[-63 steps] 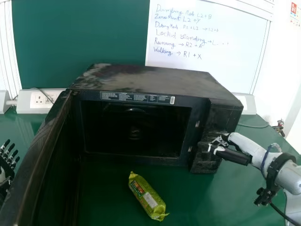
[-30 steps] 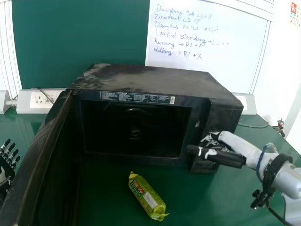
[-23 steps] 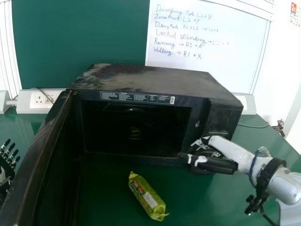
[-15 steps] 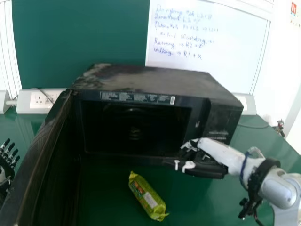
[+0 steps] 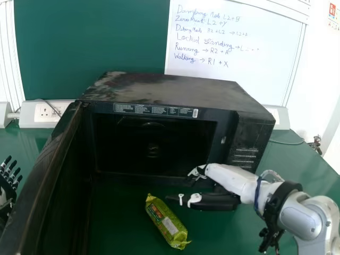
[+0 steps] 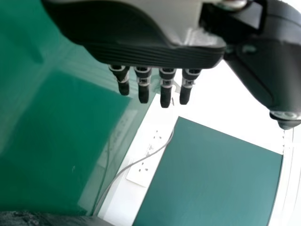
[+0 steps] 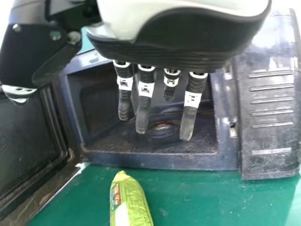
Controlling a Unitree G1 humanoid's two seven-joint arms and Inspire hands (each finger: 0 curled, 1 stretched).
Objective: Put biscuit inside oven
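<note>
Biscuit lies on the tabletop near your released, empty right robot hand and before the oven, whose door is already open, so grasping, lifting and insertion remain for you.

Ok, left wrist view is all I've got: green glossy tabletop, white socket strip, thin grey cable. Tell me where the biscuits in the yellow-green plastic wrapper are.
Observer: The yellow-green wrapped biscuit packet lies in front of the black box-shaped oven, outside it.
Operator: Now report on the black-and-white right hand; say if it has hold of the packet.
Observer: It doesn't; the right hand is beside the packet's oven-side end, its fingers extended and not closed round it.
</note>
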